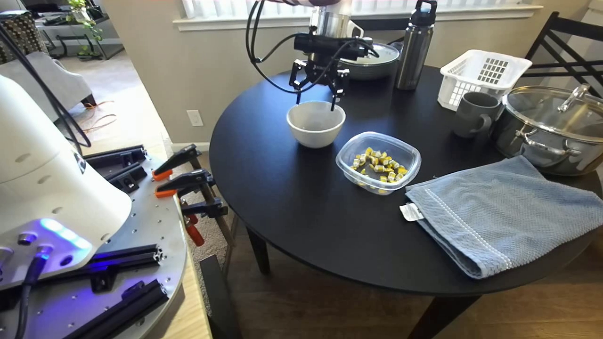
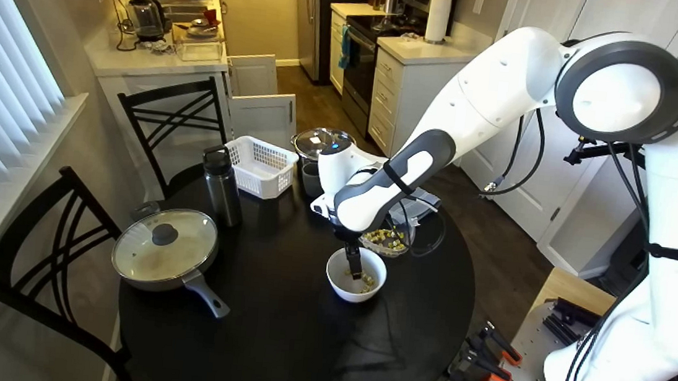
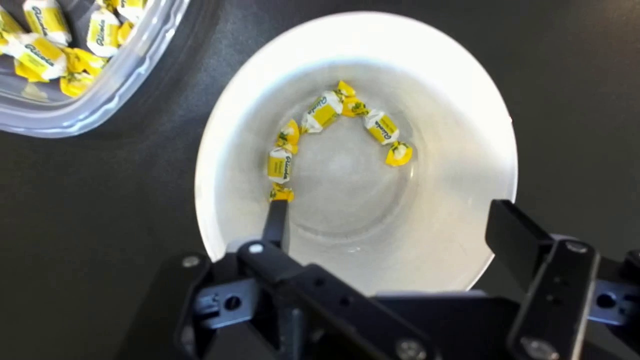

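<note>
White round smooth-walled bowl (image 1: 314,137), with no long axis: in an exterior view we see it directly beneath the arm's single black two-fingered claw (image 1: 315,106), which stands spread wide with nothing between its tips. In an exterior view we find the fingers (image 2: 354,263) edge-on, overlapping the bowl's mouth; a clear plastic tub (image 2: 388,252) sits just past the claw. In the wrist view we count three yellow-and-white wrapped candies (image 3: 322,112) in the bowl, ahead of the claw; the nearest points lengthwise at one fingertip, though we cannot tell whether they touch.
</note>
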Robot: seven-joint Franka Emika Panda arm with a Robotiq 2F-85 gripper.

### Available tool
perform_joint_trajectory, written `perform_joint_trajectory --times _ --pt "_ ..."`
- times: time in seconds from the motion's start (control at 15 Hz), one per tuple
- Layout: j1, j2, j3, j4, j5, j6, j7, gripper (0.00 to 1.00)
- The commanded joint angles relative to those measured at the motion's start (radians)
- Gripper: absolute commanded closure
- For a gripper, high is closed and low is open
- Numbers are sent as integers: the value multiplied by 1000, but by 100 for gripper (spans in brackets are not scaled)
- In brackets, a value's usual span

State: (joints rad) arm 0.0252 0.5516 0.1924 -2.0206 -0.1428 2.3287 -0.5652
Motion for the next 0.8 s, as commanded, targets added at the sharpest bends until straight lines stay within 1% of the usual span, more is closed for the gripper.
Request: perform_joint_trajectory --times 0.0,0.4,0.73 --pt "-7 10 -10 -9 1 15 -5 0" --pt "4 46 -22 -14 -21 31 4 0" --pt "7 72 -33 -22 -58 104 6 0"
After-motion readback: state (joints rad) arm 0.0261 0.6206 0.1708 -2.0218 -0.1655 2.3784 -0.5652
